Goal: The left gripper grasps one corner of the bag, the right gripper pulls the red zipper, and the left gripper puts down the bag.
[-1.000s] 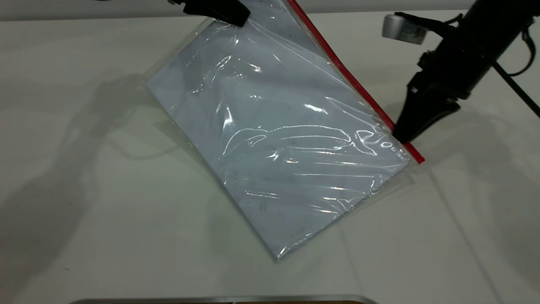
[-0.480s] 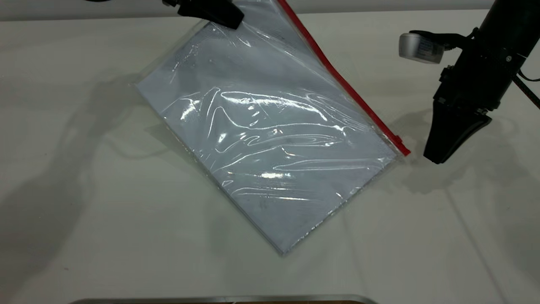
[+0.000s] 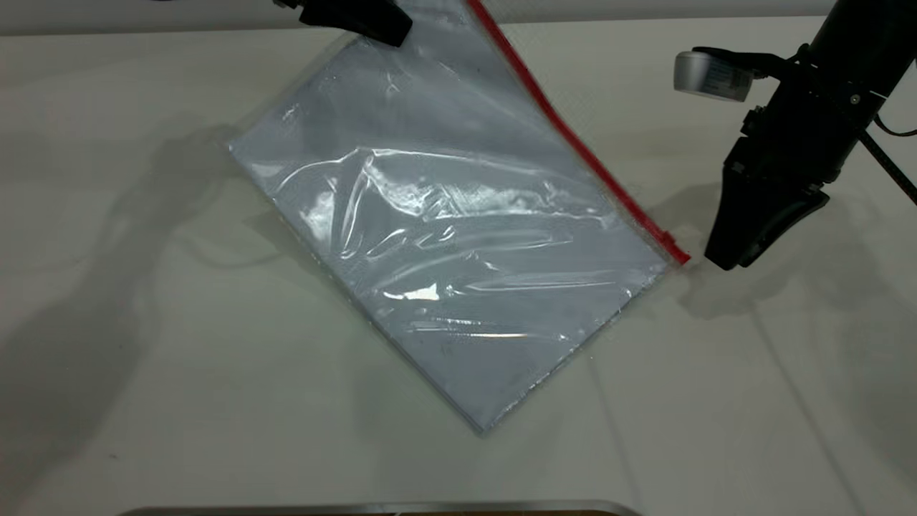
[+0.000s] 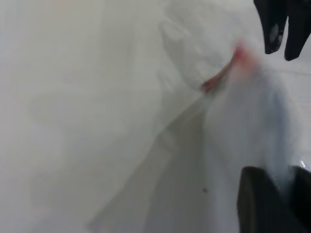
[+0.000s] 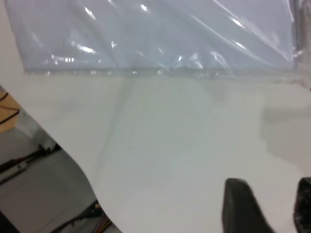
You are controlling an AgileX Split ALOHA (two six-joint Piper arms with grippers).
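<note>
While the left gripper point(image 3: 358, 18) pinches the bag's point(image 3: 444, 236) top corner, the right gripper point(image 3: 734, 251) hangs free just off the zipper's low end.

The bag slants on the table point(image 3: 143, 358), its upper corner lifted, and the red zipper point(image 3: 573, 136) runs its long axis from that held corner down toward the right gripper, with the slider tab point(image 3: 673, 247) at the near end. That tab lies just beside the right gripper's tips, toward the bag, so the right arm is far the nearer one. Its fingers point(image 5: 243, 208) show a gap in the wrist view and grip nothing. A second ago those tips sat right on the strip; half a second ago they'd pulled clear, and now they've edged back closer. My read: zip's run, set-down comes next.
</note>
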